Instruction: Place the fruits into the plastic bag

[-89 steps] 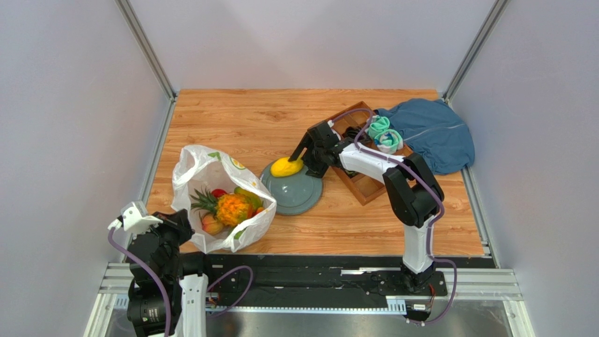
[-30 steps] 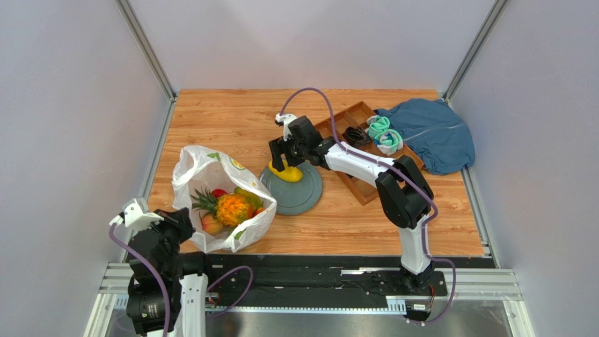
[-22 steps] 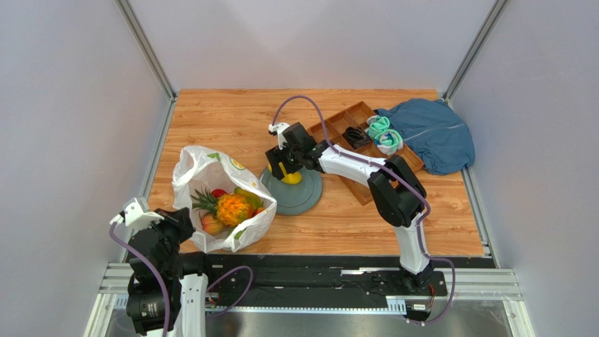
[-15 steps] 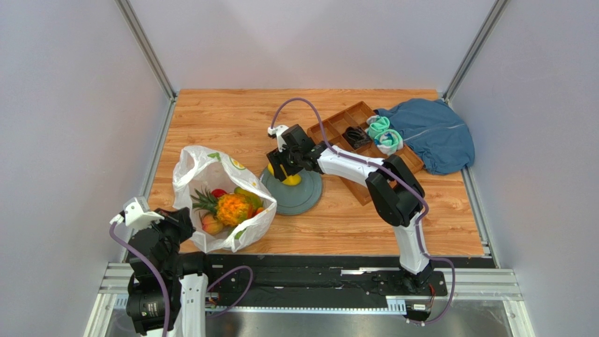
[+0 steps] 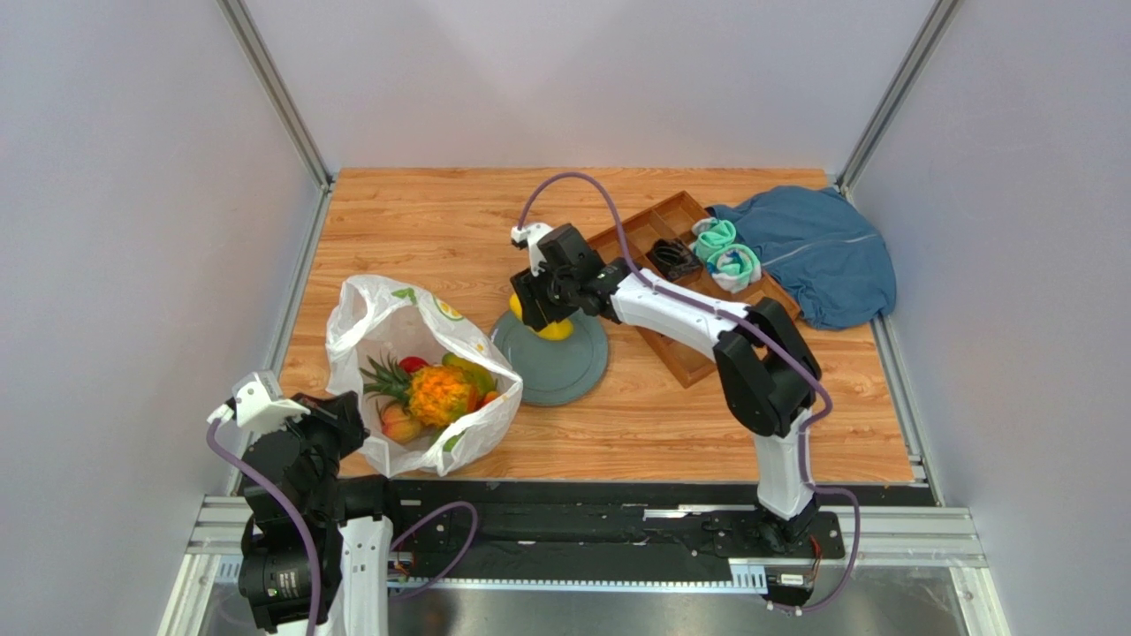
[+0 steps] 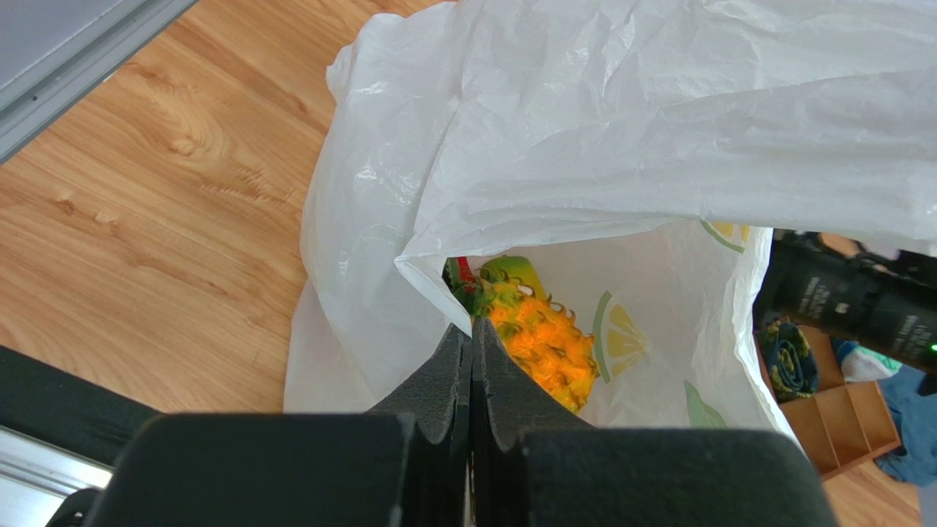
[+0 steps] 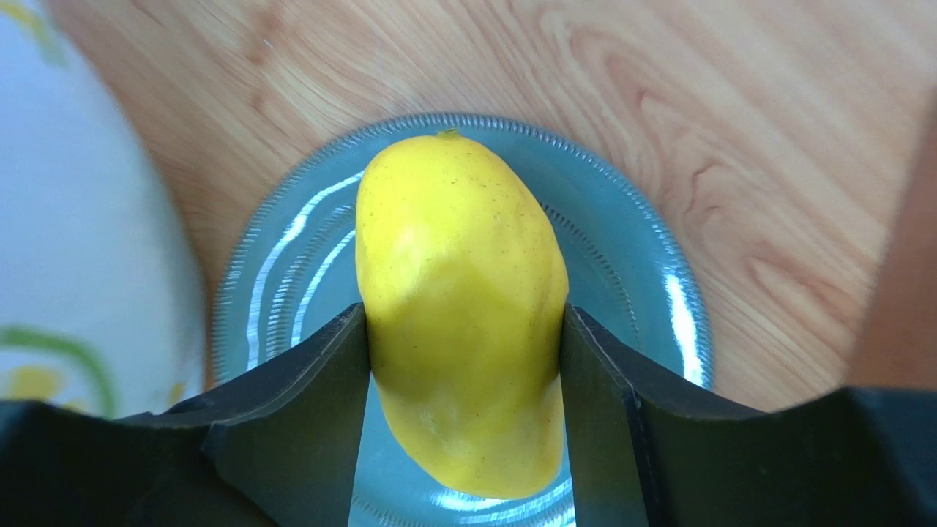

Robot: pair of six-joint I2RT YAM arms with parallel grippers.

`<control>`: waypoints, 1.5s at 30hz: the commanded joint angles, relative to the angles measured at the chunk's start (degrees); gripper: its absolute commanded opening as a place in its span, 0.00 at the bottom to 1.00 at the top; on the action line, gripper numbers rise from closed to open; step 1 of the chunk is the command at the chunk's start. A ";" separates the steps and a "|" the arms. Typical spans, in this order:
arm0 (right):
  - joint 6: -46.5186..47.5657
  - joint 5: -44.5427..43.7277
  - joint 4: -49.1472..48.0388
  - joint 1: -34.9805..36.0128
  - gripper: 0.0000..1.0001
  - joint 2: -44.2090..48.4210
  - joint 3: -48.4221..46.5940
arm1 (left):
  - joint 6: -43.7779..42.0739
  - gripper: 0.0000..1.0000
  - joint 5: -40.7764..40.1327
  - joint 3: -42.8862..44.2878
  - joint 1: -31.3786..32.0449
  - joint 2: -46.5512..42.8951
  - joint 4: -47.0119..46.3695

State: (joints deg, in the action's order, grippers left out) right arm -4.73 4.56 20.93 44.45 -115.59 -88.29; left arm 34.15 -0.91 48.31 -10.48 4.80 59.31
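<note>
- Mango (image 7: 462, 307) lay on the plate (image 5: 574, 369) near the middle of the surface, the only fruit seen outside the bag (image 5: 385, 312).
- The right pincer (image 7: 462, 321) straddled it from above. One finger lay against each flank, so it was closed across the narrow width and holding the fruit.
- The mango's long axis ran along the fingers, not across them. That suited a firm hold, though the far end stuck out past the tips.
- Whether the mango had left the plate could not be told from either view.
- The bag sat just left of the plate, toward the near left corner of the surface. Its mouth faced up, and the pineapple (image 5: 438, 394) and other fruit lay inside.
- The left pincer (image 6: 471, 335) was fully closed at the bag's near rim, apparently pinching the film to keep the mouth open.
- The coming move looked like a short carry leftward and nearer. It would have to clear the bag's far rim before the drop.
- The right arm was the nearer one and the one to make it.
</note>
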 commanded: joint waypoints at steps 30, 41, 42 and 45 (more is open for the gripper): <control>-6.34 12.33 9.12 22.26 0.21 13.56 -20.14 | -0.84 0.00 0.56 -0.06 0.11 1.53 -2.18; -12.22 0.72 8.52 23.05 0.21 3.36 -29.65 | -0.58 0.00 0.47 -0.06 0.11 0.56 -2.09; -13.10 -1.46 8.43 23.14 0.21 1.70 -30.44 | -0.66 0.00 0.47 -0.06 0.11 0.56 -2.09; -15.13 -3.76 7.38 23.14 0.24 -1.38 -32.47 | -0.58 0.00 0.47 -0.06 0.11 0.74 -2.09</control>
State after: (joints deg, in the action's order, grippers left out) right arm -16.29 6.74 31.03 67.59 -113.38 -116.64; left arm 34.15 -0.91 48.31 -10.48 5.82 58.87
